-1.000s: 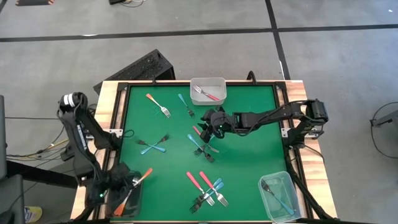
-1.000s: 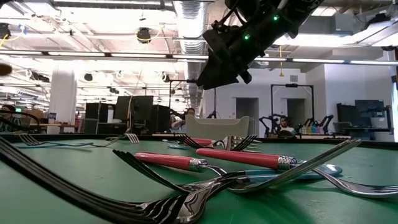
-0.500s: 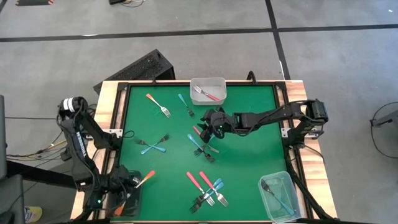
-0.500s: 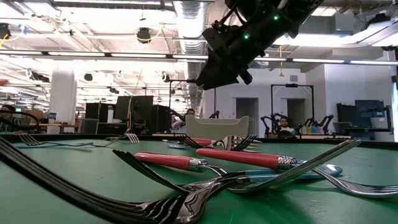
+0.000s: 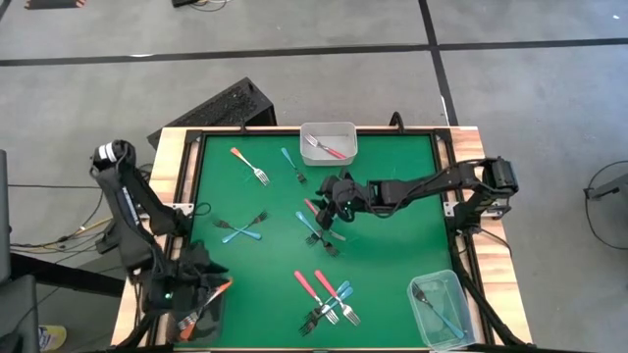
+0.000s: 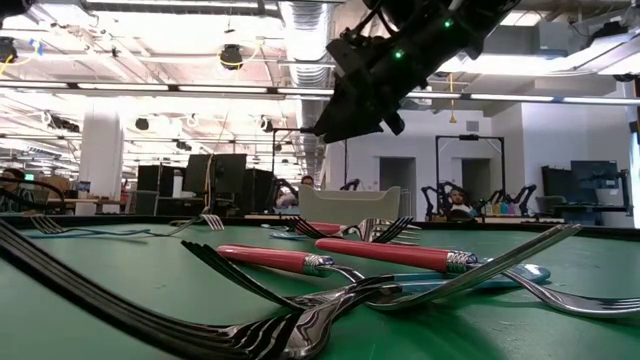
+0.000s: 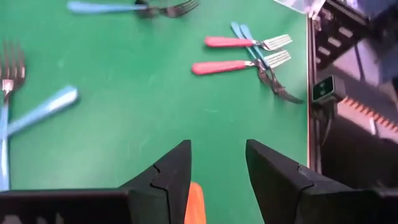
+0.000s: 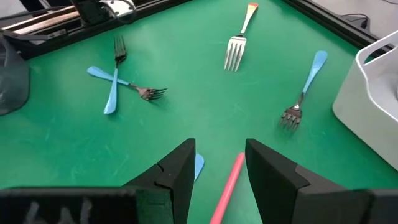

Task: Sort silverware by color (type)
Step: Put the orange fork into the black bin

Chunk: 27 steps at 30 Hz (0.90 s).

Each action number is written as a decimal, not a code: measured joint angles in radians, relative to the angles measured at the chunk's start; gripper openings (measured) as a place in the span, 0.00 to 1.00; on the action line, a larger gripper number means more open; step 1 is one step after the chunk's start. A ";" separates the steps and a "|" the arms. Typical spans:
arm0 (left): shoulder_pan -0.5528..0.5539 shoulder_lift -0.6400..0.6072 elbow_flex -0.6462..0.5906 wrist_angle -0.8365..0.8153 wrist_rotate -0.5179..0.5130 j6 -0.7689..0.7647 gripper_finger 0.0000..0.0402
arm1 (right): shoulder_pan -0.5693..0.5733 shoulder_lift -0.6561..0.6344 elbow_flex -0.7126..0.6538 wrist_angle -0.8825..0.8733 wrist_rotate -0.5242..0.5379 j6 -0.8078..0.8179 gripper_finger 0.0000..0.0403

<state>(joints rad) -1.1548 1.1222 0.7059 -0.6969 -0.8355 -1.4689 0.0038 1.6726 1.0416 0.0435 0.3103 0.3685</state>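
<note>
two fingers [image 7: 173, 186] spread over orange fork [image 7: 196, 205], handle perhaps pointing toward table centre.

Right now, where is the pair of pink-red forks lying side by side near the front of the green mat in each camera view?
High view: pink-red forks at bottom centre, handles pointing up-left.
Low view: close to the camera, across the middle.
Left wrist view: upper right, tines to the right.
Right wrist view: not in it.
Shared landmark: the teal-blue forks touching them, also in the low and left wrist views.

Forks [image 5: 327, 299] scattered across table [image 5: 392, 245]
</note>
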 joint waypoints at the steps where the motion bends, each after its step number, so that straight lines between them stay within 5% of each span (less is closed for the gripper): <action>1: 0.030 -0.009 0.000 0.023 0.027 0.076 0.35 | 0.005 0.000 0.000 -0.004 0.000 0.000 0.41; 6: 0.206 -0.006 -0.003 0.142 0.263 0.379 0.33 | 0.026 0.000 0.000 -0.033 0.001 -0.006 0.41; 19: 0.443 0.026 0.000 0.092 0.728 0.596 0.30 | 0.031 0.000 0.000 -0.078 -0.001 -0.002 0.41; 27: 0.495 0.025 -0.006 0.061 0.798 0.640 0.30 | 0.046 0.000 0.000 -0.084 0.001 0.001 0.41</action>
<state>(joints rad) -0.6598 1.1475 0.7002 -0.6363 -0.0372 -0.8286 0.0494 1.6726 1.0420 -0.0408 0.3115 0.3691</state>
